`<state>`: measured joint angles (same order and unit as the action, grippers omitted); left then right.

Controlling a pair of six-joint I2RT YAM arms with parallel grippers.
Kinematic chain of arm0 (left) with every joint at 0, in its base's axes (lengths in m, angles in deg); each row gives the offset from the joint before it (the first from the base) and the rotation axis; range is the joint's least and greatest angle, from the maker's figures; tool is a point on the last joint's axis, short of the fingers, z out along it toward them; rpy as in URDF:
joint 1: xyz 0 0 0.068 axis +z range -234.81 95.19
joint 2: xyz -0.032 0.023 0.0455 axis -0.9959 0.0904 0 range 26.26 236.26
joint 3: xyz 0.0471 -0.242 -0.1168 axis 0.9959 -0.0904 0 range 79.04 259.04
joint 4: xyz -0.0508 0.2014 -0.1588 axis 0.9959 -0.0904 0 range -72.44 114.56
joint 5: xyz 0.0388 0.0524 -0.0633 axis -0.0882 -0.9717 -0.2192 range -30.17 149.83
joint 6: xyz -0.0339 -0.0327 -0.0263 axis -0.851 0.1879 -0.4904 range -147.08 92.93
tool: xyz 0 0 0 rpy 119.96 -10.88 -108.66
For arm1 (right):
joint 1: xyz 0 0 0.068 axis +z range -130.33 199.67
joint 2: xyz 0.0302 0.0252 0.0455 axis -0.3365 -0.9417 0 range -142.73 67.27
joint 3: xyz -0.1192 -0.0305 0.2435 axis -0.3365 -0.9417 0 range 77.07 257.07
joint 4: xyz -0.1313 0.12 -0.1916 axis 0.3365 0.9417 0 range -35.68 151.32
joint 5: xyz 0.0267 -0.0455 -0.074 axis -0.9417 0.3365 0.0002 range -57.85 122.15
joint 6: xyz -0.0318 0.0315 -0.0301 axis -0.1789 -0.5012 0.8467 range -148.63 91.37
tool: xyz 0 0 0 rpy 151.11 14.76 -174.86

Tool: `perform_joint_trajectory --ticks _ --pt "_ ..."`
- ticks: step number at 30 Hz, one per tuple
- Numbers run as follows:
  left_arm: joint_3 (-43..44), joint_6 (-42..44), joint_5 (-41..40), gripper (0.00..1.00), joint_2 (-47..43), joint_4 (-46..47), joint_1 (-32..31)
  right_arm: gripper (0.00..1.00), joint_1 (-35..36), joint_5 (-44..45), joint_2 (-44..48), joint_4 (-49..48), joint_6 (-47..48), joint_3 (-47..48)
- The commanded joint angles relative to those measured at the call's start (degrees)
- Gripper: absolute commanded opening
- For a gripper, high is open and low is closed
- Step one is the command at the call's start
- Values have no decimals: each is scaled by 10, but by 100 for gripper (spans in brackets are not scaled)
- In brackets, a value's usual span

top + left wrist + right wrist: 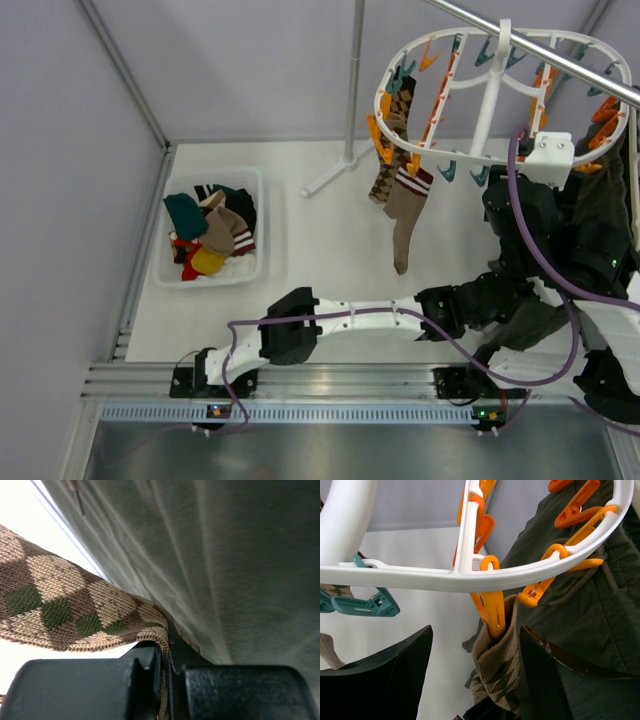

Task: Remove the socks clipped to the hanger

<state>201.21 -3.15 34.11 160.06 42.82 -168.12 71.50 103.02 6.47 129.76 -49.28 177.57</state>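
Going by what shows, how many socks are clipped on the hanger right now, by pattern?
Argyle socks: 2
Brown sock with striped cuff: 1
Total: 3

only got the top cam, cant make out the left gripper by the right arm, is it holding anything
Observer: Yes. The left wrist view shows the left gripper shut on an argyle sock.
Operator: is that sock off the hanger yet
Observer: No. In the right wrist view, an orange clip on the hanger grips the cuff of what looks like the same sock.
Operator: and the right gripper
Observer: The right gripper is open, with one finger on each side of that sock, just below the clip.
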Motion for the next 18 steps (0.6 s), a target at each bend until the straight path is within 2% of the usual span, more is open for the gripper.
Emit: perform_joint_trajectory --ticks 1,6,11,18 --pt "15 2 38 0 9 5 -4 67 -9 0 8 -31 34 6" --pt "6 4 57 0 0 5 -4 67 -22 51 -2 -55 78 -9" --pt "-1 9 66 0 -8 6 -4 66 -61 54 8 -123 140 -47" --pt "-9 7 76 0 -13 6 -4 63 -67 45 16 -204 191 -83"
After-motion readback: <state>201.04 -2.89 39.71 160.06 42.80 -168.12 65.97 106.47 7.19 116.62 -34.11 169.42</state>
